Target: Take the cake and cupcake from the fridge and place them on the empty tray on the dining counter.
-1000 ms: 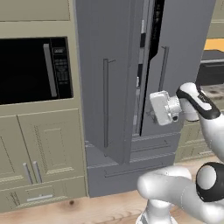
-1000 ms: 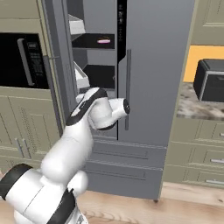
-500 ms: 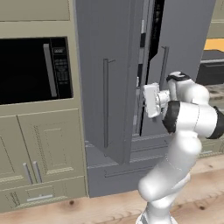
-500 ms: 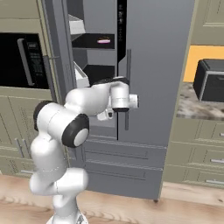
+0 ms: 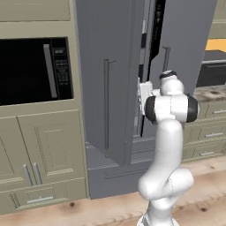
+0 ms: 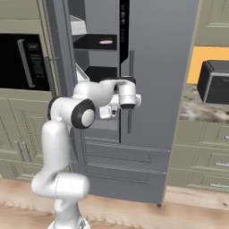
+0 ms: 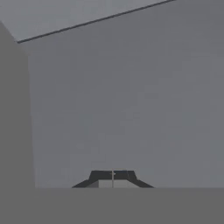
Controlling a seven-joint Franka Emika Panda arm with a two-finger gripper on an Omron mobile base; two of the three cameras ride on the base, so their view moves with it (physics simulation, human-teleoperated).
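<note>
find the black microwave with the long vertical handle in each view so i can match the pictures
Left base view: the black microwave takes up the upper left, left of the tall grey fridge.
Right base view: it sits at the far left edge, left of the fridge's open door.
Hand view: plain grey surface; no microwave.
Shared landmark: the fridge.

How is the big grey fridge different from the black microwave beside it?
The fridge is grey; the microwave is black. The fridge is far taller, while the microwave is a smaller box set into the cabinets. The fridge's left door stands open, so you can see shelves inside, but the microwave's door is shut. Both have a long upright bar handle.
</note>
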